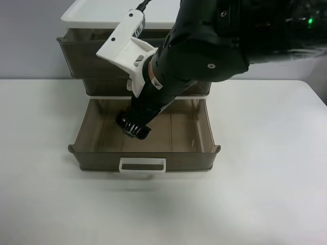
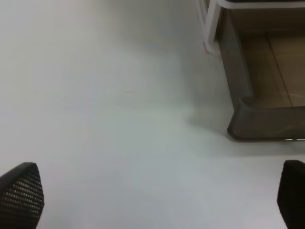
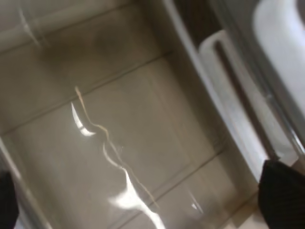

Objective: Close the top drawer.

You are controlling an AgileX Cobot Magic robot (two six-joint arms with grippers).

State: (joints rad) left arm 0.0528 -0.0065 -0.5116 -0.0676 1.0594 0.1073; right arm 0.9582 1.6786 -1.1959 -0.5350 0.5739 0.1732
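Observation:
The top drawer (image 1: 76, 51), smoky brown, sits right under the white lid (image 1: 102, 13) and sticks out a little. Its handle is hidden behind my right arm. The lowest drawer (image 1: 87, 135) is pulled far out, with a white loop handle (image 1: 143, 166) at its front. My right gripper (image 1: 134, 126) hangs above this lowest drawer, open and empty. In the right wrist view the gripper (image 3: 145, 195) is over the shiny drawer floor (image 3: 119, 119). A white loop handle (image 3: 209, 52) lies beyond it; I cannot tell whose. My left gripper (image 2: 157, 195) is open over the bare table.
The drawer unit stands at the back of the white table (image 1: 265, 178). In the left wrist view a front corner of the pulled-out drawer (image 2: 248, 119) and a white frame post (image 2: 209, 28) lie ahead to one side. The left arm is out of the exterior view.

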